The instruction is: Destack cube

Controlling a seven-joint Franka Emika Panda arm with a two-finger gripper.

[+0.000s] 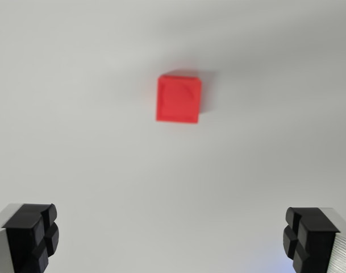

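A red cube [179,99] sits on a plain white surface, seen from above in the upper middle of the wrist view. Only its top face and a thin strip of its far side show, so I cannot tell whether another cube lies beneath it. My gripper [173,239] hangs well above the surface and is open, with nothing between the fingers. One black fingertip [33,236] shows at the wrist view's left bottom corner and the other [306,236] at the right bottom corner. The cube lies ahead of the gap between them, apart from both.
The white surface [76,142] fills the whole view around the cube. A faint shadow lies beside the cube on its right and far side.
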